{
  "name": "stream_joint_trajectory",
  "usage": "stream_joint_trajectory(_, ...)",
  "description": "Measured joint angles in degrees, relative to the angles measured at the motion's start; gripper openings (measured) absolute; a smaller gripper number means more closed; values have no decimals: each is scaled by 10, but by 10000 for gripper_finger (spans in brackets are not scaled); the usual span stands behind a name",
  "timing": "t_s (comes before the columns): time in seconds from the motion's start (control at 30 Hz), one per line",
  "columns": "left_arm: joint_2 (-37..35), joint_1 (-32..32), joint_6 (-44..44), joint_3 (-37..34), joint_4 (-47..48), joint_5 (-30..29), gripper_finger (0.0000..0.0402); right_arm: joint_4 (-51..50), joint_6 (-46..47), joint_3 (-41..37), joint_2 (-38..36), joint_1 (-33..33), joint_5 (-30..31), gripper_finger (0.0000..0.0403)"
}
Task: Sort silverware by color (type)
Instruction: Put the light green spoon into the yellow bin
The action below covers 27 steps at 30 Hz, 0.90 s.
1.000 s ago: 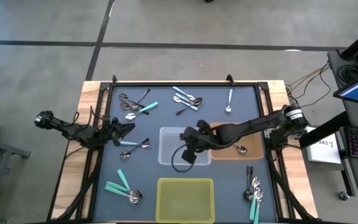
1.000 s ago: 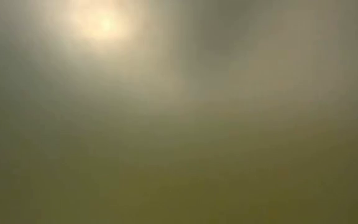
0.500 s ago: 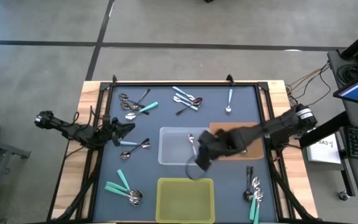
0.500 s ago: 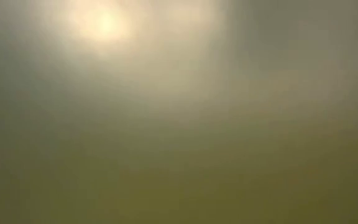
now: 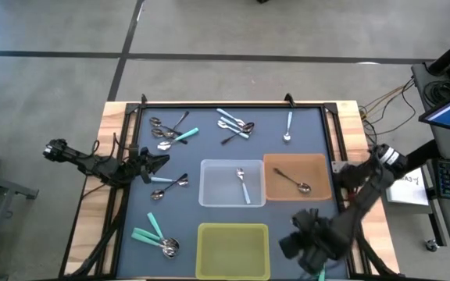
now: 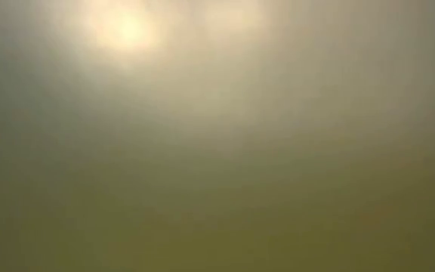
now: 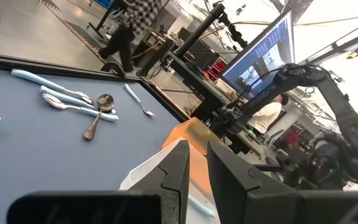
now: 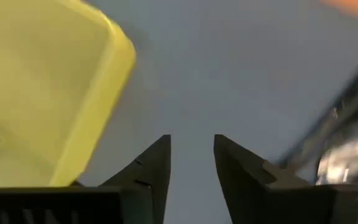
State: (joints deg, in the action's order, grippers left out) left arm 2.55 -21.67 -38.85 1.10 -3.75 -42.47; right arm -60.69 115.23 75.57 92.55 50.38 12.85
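The low view shows only a yellow-brown haze, so nothing of the table can be made out there. From above, the right gripper (image 5: pixel 299 243) is a dark blur low over the mat, between the yellow-green bin (image 5: pixel 233 250) on one side and a cluster of dark-handled spoons (image 5: pixel 317 232) on the other; its body hides part of that cluster. Its own wrist view fills the gap: the two fingers (image 8: pixel 156 163) stand apart with bare blue mat between them, holding nothing, the yellow-green bin's corner (image 8: pixel 114 68) to one side and blurred spoon metal (image 8: pixel 347 158) to the other.

The left gripper (image 5: pixel 156 161) waits at the far left edge of the table, well apart from the right one. Its wrist view shows the fingers (image 7: pixel 176 171) parted by a narrow slit, with nothing between them, and beyond them several light blue spoons (image 7: pixel 73 99).

A light blue spoon (image 5: pixel 242 183) lies in the clear bin (image 5: pixel 209 195), a dark spoon (image 5: pixel 294 184) in the brown bin (image 5: pixel 319 165), both beyond the right gripper. Teal spoons (image 5: pixel 153 232) lie loose near the yellow-green bin's other side.
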Motion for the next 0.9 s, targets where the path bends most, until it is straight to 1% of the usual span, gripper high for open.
stream_joint_trajectory(0.07,0,0,0,0,0,0,40,4,57,0,13,28,-17,132)
stream_joint_trajectory(0.2,0,0,0,0,0,0,40,11,142,0,38,73,-80,152)
stream_joint_trajectory(0.33,0,0,0,0,0,0,40,38,169,0,53,95,-128,157)
stream_joint_trajectory(0.53,0,0,0,0,0,0,40,53,168,-2,67,100,-129,153)
stream_joint_trajectory(0.73,0,0,0,0,0,0,40,53,173,-20,70,124,-134,152)
stream_joint_trajectory(0.9,0,0,0,0,0,0,40,66,175,-38,70,126,-134,151)
